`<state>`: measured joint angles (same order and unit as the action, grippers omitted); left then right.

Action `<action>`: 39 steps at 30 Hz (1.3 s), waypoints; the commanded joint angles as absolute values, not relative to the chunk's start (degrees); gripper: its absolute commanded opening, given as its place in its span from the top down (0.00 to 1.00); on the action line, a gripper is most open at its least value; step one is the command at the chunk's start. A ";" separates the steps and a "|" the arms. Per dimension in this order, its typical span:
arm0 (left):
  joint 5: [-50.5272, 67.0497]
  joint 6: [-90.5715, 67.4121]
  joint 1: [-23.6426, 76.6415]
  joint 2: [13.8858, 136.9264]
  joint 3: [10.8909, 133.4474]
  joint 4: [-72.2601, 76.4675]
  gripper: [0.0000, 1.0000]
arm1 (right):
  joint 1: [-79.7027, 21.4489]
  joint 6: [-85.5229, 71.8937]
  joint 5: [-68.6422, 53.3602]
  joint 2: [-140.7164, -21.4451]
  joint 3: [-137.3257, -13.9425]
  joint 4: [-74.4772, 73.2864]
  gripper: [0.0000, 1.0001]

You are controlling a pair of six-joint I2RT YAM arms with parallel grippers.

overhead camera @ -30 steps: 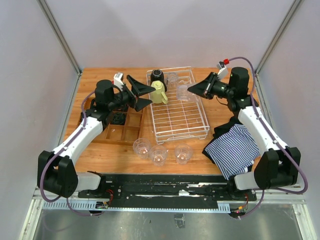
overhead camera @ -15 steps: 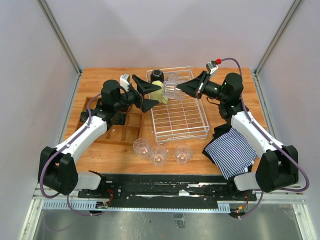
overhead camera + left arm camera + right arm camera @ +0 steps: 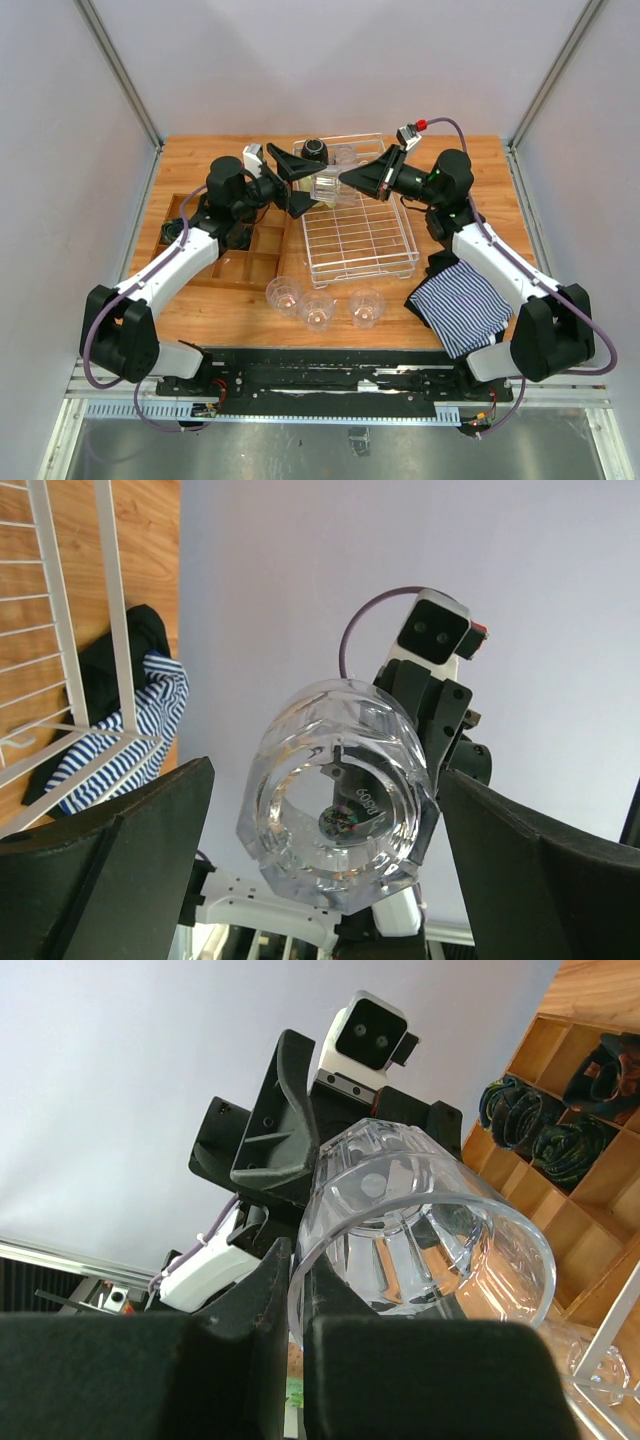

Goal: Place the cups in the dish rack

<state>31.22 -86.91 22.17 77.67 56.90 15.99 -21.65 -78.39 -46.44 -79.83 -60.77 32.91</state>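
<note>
Right pincer (image 3: 346,180) tight on clear tumbler (image 3: 328,188) over dish rack (image 3: 366,240); left pincer (image 3: 308,184) wide apart opposite, black mug (image 3: 316,149) behind.

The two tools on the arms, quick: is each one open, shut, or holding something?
Left tool: open, fingers spread either side of the clear tumbler, not gripping it.
Right tool: closed on the clear tumbler's rim.

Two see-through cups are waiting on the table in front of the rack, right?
Not two. Three cups are waiting on the table in front of the rack. The top view shows it.
</note>
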 commanded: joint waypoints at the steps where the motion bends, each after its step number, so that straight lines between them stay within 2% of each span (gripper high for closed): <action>1: 30.73 -87.71 23.03 78.57 59.33 18.80 0.01 | -23.58 -79.52 -45.84 -80.68 -61.55 37.44 0.99; 10: 31.00 -88.19 23.20 78.16 58.71 19.67 0.14 | -23.98 -78.77 -45.05 -81.33 -60.66 37.81 0.99; 13: 31.35 -88.18 23.38 78.13 58.63 19.73 0.27 | -24.29 -78.47 -44.60 -81.77 -60.64 37.85 0.99; 15: 31.38 -88.09 23.55 77.98 58.40 19.77 0.43 | -24.34 -78.27 -44.48 -82.10 -60.61 37.82 0.99; 16: 31.33 -88.00 23.55 77.80 58.21 19.72 0.56 | -24.34 -78.19 -44.47 -82.28 -60.66 37.80 0.99; 19: 31.22 -87.41 23.55 77.57 57.98 19.42 0.74 | -24.39 -77.86 -44.53 -82.61 -60.57 37.75 0.99; 20: 31.09 -87.00 23.55 77.54 58.07 19.25 0.76 | -24.36 -77.46 -44.56 -82.62 -60.58 37.34 0.94; 21: 30.87 -86.25 23.55 77.46 58.20 18.74 0.79 | -24.35 -76.65 -44.56 -82.50 -60.67 36.56 0.82; 22: 30.59 -84.96 23.55 77.43 58.60 17.54 0.83 | -24.35 -75.95 -44.56 -82.33 -60.68 35.68 0.76; 23: 30.14 -83.22 23.60 77.51 59.29 15.64 0.86 | -24.27 -74.91 -44.56 -82.02 -60.75 34.63 0.72; 25: 28.67 -78.40 23.56 77.66 61.45 10.41 0.88 | -23.46 -71.97 -44.72 -81.10 -60.86 31.17 0.55; 28: 24.69 -69.64 23.56 78.02 65.70 0.80 0.89 | -20.83 -65.81 -44.95 -78.29 -60.24 23.43 0.44; 34: 15.05 -56.30 23.76 79.17 71.08 -14.12 0.92 | -12.23 -50.55 -43.29 -71.56 -59.83 2.65 0.44; 39: 1.82 -45.70 26.87 83.45 78.88 -25.45 0.95 | -10.25 -35.69 -36.68 -69.05 -64.95 -13.46 0.44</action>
